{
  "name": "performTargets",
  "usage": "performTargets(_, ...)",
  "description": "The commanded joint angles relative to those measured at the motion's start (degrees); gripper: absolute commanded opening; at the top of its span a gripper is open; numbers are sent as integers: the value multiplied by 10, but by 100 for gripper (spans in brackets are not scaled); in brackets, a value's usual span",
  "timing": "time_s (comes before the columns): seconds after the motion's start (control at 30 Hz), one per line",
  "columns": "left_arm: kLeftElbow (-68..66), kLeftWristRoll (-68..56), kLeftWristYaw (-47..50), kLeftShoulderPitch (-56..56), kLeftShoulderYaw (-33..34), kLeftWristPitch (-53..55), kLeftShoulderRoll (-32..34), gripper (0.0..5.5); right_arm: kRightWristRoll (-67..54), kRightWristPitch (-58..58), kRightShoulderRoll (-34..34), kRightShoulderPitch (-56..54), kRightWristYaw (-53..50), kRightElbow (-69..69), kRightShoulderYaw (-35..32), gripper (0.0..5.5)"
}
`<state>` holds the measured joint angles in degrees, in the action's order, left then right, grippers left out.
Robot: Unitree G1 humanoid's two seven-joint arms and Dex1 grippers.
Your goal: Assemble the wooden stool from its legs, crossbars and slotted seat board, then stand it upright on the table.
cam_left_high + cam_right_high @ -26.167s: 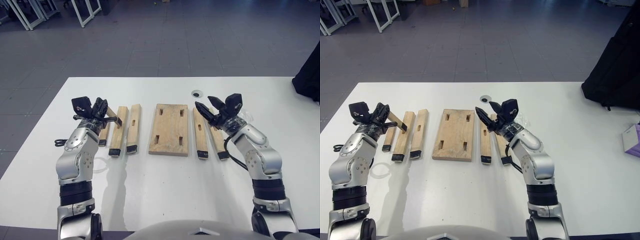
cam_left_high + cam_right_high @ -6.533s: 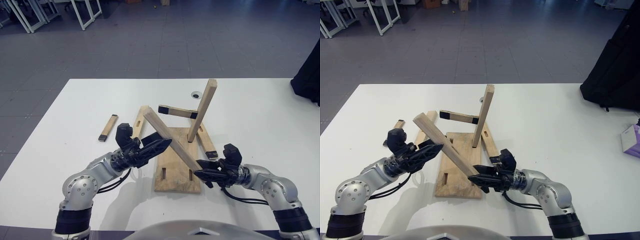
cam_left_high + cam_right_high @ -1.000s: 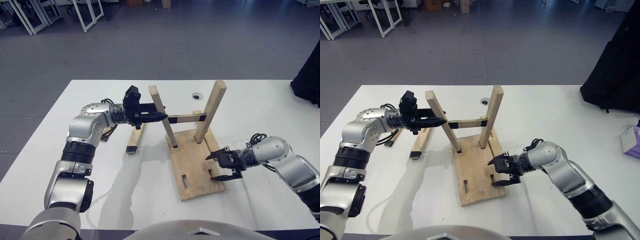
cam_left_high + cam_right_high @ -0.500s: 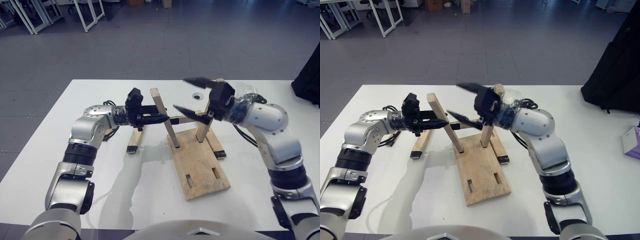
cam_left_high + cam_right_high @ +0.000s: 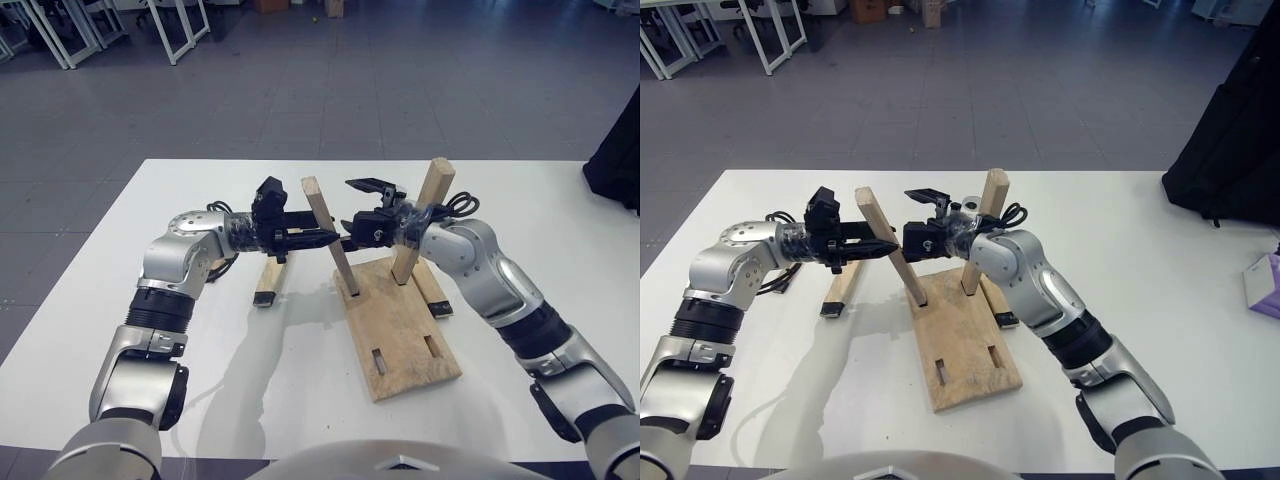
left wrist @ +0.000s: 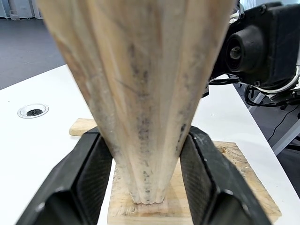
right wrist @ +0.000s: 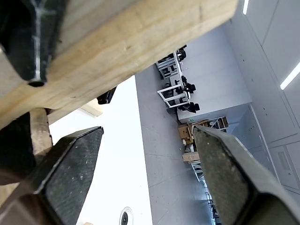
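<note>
Two wooden legs stand tilted in the slotted seat board point(image 5: 405, 335), which lies flat on the white table point(image 5: 200, 400). My left gripper point(image 5: 325, 237) is shut on the left leg point(image 5: 318, 205) at mid-height; in the left wrist view its fingers point(image 6: 89, 173) press both sides of that leg point(image 6: 140, 93). The right leg point(image 5: 425, 210) stands free. My right gripper point(image 5: 346, 203) is open between the two legs, close to the left leg, in front of the crossbar, which it mostly hides. Its fingers point(image 7: 65, 173) stand wide apart with nothing between them.
A loose leg point(image 5: 268, 275) lies on the table left of the board, under my left arm. Another loose leg point(image 5: 435, 295) lies along the board's right edge. A round cable hole point(image 5: 392, 191) sits at the back. The front of the table has free room.
My right gripper rose from the board's near right edge to the leg tops, then dropped in between the legs toward the left leg. My left gripper kept its hold.
</note>
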<state>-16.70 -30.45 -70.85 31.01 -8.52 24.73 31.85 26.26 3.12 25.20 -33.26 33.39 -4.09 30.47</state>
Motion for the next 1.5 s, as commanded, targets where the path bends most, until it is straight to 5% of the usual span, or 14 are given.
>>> performTargets(0.03, -49, 89, 27, -108, -91, 45, 0, 203, 5, 30, 47, 64, 91, 67, 34, 352)
performTargets(0.17, -45, 87, 23, -110, -93, 40, 1, 203, -25, -14, 17, 42, 32, 47, -15, 352)
performTargets(0.3, -41, 85, 26, -113, -94, 40, 1, 203, -105, -84, -29, 10, -72, 12, -135, 352)
performTargets(0.47, -32, 77, 33, -124, -88, 39, 1, 203, -236, -27, -112, 75, -172, -61, -271, 352)
performTargets(0.67, -25, 72, 45, -132, -89, 40, 0, 203, -203, -46, -147, 195, -211, -64, -228, 352)
performTargets(0.87, -30, 72, 46, -128, -95, 36, 1, 203, -190, -75, -139, 198, -202, -37, -204, 352)
performTargets(1.13, -22, 66, 43, -126, -97, 34, 0, 203, -407, 61, -155, 217, -63, -78, -153, 352)
performTargets(1.5, -2, 30, 47, -81, -82, 30, -12, 203, -571, 265, -68, 205, 23, -66, -92, 352)
